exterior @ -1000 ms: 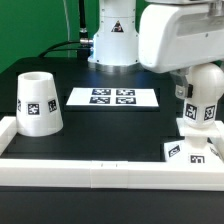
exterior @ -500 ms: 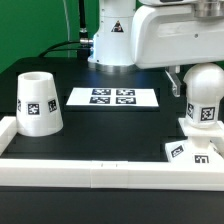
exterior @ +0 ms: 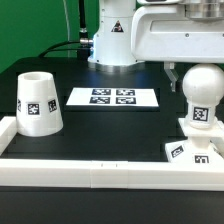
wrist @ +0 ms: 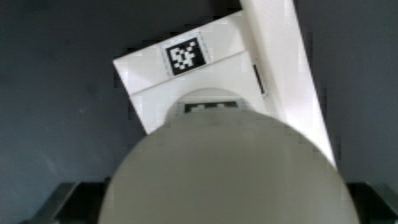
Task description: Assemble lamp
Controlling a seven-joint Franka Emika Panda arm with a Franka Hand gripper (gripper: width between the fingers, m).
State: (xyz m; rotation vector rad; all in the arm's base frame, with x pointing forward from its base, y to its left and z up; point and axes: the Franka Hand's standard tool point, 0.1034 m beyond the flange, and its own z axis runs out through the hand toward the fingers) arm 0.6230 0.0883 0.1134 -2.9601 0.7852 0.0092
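**fig. lamp assembly: bulb on base, shade not yet fitted.** the bulb [exterior: 201, 95] stands upright on the flat square base [exterior: 190, 150] at the exterior view's right. the base lies just beside the white rail [exterior: 100, 172] that edges the black table [exterior: 110, 130]. the wrist view looks almost straight down the bulb's long axis. its rounded top fills the foreground, with the base's tagged corner beyond it and the rail alongside.

the gripper [wrist: 217, 204] hangs over the top of the bulb. in the wrist view, dark pads [wrist: 80, 200] appear on either side of the rounded top. in the exterior view one finger [exterior: 172, 76] stands just beside the bulb's upper flank. the jaws therefore read as closed on the bulb's rounded top. the far finger is hidden, however, so contact on that side cannot be seen.

the shade [exterior: 38, 103] rests upright, open end up, well apart at the exterior view's left, past the marker board [exterior: 113, 97].

judged stage: the bulb is still being screwed into the base, and another turn comes next. the later move to the shade turns on one relation. the shade lies across the table from the fingers, toward the exterior view's left, with its long axis vertical and parallel to the bulb's. the arm would probably need to clear the bulb upward before crossing to it.
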